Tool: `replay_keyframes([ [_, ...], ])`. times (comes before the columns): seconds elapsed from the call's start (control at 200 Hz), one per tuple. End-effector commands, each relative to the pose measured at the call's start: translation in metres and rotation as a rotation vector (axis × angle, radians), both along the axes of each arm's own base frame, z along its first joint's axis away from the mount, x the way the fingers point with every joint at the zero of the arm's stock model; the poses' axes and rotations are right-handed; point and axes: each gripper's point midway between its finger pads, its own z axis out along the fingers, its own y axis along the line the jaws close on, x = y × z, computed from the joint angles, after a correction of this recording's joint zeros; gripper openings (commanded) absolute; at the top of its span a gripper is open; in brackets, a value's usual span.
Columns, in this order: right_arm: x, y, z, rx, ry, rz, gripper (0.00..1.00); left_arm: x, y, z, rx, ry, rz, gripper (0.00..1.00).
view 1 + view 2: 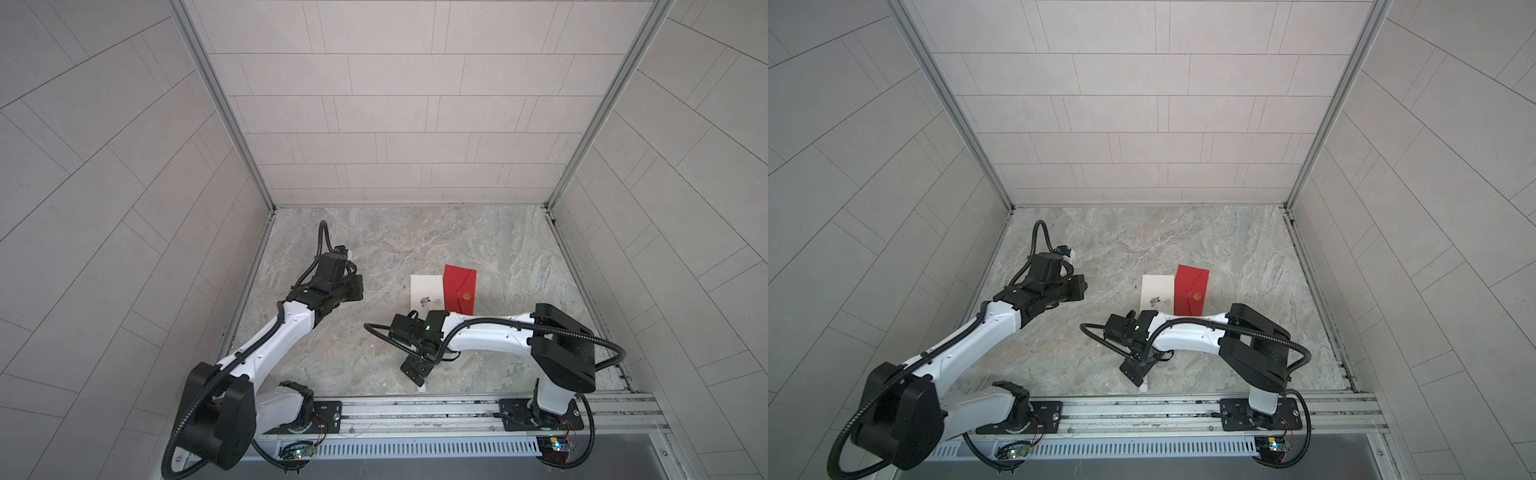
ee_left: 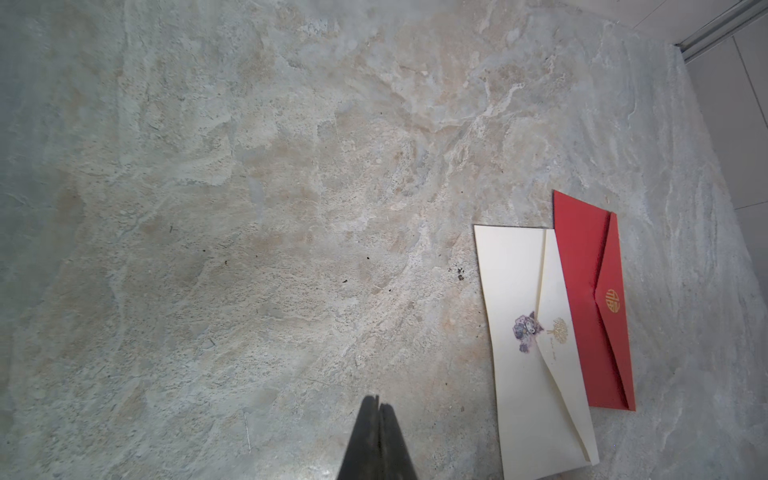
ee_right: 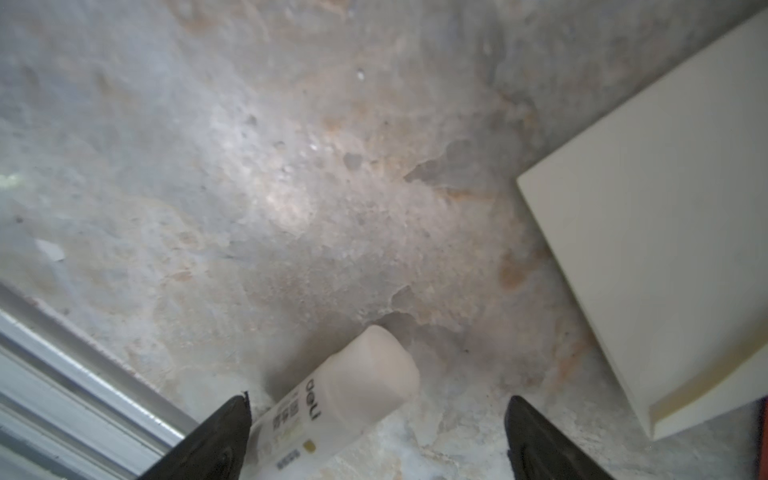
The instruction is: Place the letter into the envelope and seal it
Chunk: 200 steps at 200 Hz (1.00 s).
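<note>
Front rail: nearest to you, the aluminium rail (image 1: 415, 409) runs along the table's front edge, and both arm bases are bolted to it.
Right gripper: your right gripper (image 3: 379, 401) hangs low over the table (image 2: 249, 208) just behind the rail, with its two dark fingers spread wide apart and clamping nothing.
Glue stick: a white glue stick (image 3: 353, 395) lies on its side on the stone between those fingers. It sits close against one finger and well clear of the other, with its capped end pointing away from the gripper. You cannot tell whether the near finger touches it. In both top views only a white tip of it shows below the gripper (image 1: 422, 386).
Cream envelope: further in, right of centre, the cream envelope (image 2: 519, 316) lies flat on the table. Its pointed flap is folded down, with a purple sticker at the flap's tip and a small gold mark beside it. You cannot tell whether the flap is stuck or what is inside. The right forearm crosses over its near end in both top views (image 1: 1156, 293).
Red envelope: the red envelope (image 2: 582, 270) lies flat on the cream one's right, touching it along a long edge, with its flap down and a gold emblem at the point.
Left gripper: your left gripper (image 2: 378, 405) is held above bare stone, well apart from both envelopes on the left, with its fingers pressed together and empty.
</note>
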Motion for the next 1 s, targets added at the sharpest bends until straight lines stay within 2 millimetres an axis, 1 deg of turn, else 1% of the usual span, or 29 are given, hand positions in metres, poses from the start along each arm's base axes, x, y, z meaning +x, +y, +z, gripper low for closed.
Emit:
replay_keyframes([
  [0.0, 0.001, -0.021, -0.006, -0.080, -0.025, -0.066, 0.95, -0.006, 0.000, 0.003, -0.014, 0.008, 0.011, 0.01],
  [0.065, -0.001, -0.026, -0.005, -0.086, -0.022, -0.070, 0.91, -0.006, -0.001, 0.005, -0.016, 0.003, 0.008, 0.01],
  [0.15, -0.008, -0.031, -0.007, -0.086, 0.001, -0.069, 0.83, -0.005, -0.005, 0.008, -0.031, 0.004, -0.008, 0.01],
  [0.24, -0.016, -0.035, -0.010, -0.088, 0.046, -0.059, 0.70, -0.005, -0.013, 0.012, -0.054, 0.004, -0.037, 0.01],
  [0.27, -0.019, -0.037, -0.012, -0.087, 0.061, -0.059, 0.63, -0.005, -0.016, 0.014, -0.060, 0.003, -0.047, 0.02],
  [0.29, -0.020, -0.038, -0.014, -0.088, 0.072, -0.061, 0.57, -0.005, -0.019, 0.016, -0.067, 0.003, -0.058, 0.02],
  [0.315, -0.021, -0.039, -0.016, -0.085, 0.083, -0.063, 0.51, -0.006, -0.023, 0.017, -0.075, 0.004, -0.074, 0.02],
  [0.355, -0.022, -0.040, -0.018, -0.079, 0.092, -0.064, 0.44, -0.007, -0.030, 0.021, -0.093, -0.002, -0.102, 0.03],
  [0.395, -0.022, -0.040, -0.020, -0.065, 0.100, -0.068, 0.40, -0.008, -0.040, 0.024, -0.113, -0.003, -0.139, 0.05],
  [0.43, -0.022, -0.041, -0.021, -0.051, 0.114, -0.075, 0.37, -0.010, -0.048, 0.028, -0.129, -0.003, -0.170, 0.08],
  [0.47, -0.019, -0.041, -0.020, -0.025, 0.121, -0.088, 0.33, -0.013, -0.058, 0.030, -0.156, 0.004, -0.210, 0.10],
  [0.535, -0.012, -0.039, -0.013, 0.041, 0.150, -0.126, 0.20, -0.019, -0.078, 0.034, -0.221, 0.026, -0.283, 0.11],
  [0.595, 0.001, -0.033, 0.003, 0.159, 0.172, -0.189, 0.13, -0.024, -0.094, 0.036, -0.278, 0.047, -0.342, 0.15],
  [0.635, 0.014, -0.030, 0.019, 0.252, 0.166, -0.236, 0.12, -0.028, -0.104, 0.040, -0.309, 0.060, -0.388, 0.18],
  [0.655, 0.019, -0.030, 0.027, 0.295, 0.164, -0.258, 0.12, -0.030, -0.109, 0.040, -0.320, 0.067, -0.409, 0.20],
  [0.706, 0.041, -0.032, 0.050, 0.413, 0.136, -0.329, 0.12, -0.037, -0.120, 0.043, -0.343, 0.074, -0.466, 0.28],
  [0.771, 0.069, -0.038, 0.079, 0.559, 0.097, -0.434, 0.12, -0.045, -0.134, 0.047, -0.368, 0.080, -0.531, 0.39],
  [0.841, 0.096, -0.045, 0.110, 0.710, 0.049, -0.537, 0.13, -0.056, -0.152, 0.053, -0.399, 0.076, -0.612, 0.47],
  [0.911, 0.123, -0.057, 0.133, 0.819, -0.014, -0.656, 0.10, -0.066, -0.171, 0.057, -0.420, 0.071, -0.686, 0.54],
  [0.926, 0.127, -0.061, 0.134, 0.828, -0.022, -0.691, 0.10, -0.068, -0.175, 0.059, -0.424, 0.069, -0.702, 0.56],
  [0.981, 0.144, -0.066, 0.148, 0.902, -0.066, -0.771, 0.10, -0.071, -0.186, 0.061, -0.438, 0.066, -0.738, 0.61],
  [0.996, 0.146, -0.067, 0.149, 0.913, -0.069, -0.789, 0.10, -0.072, -0.188, 0.061, -0.444, 0.067, -0.746, 0.62],
])
